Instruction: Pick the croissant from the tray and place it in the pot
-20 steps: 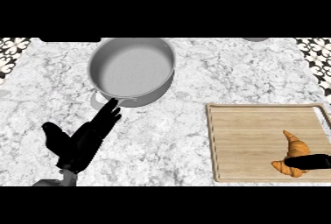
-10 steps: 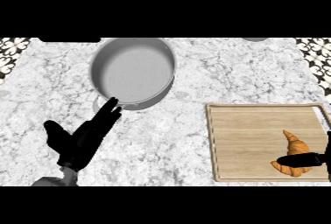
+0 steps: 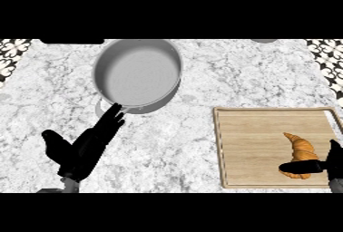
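The robot's black left hand (image 3: 81,153) lay open at the lower left, its straight fingers pointing up toward the round grey metal pot (image 3: 137,72), their tips just beside its near rim. On the white marble counter (image 3: 254,72), the pale wooden tray (image 3: 254,136) sat to the right, with the golden curved croissant (image 3: 301,147) on its right part. The black right hand (image 3: 334,158) showed partly at the edge, overlapping the croissant's lower end. Whether it gripped could not be told.

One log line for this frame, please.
stage: grasp | right hand: round croissant on tray | left hand: open beside pot | pot: empty
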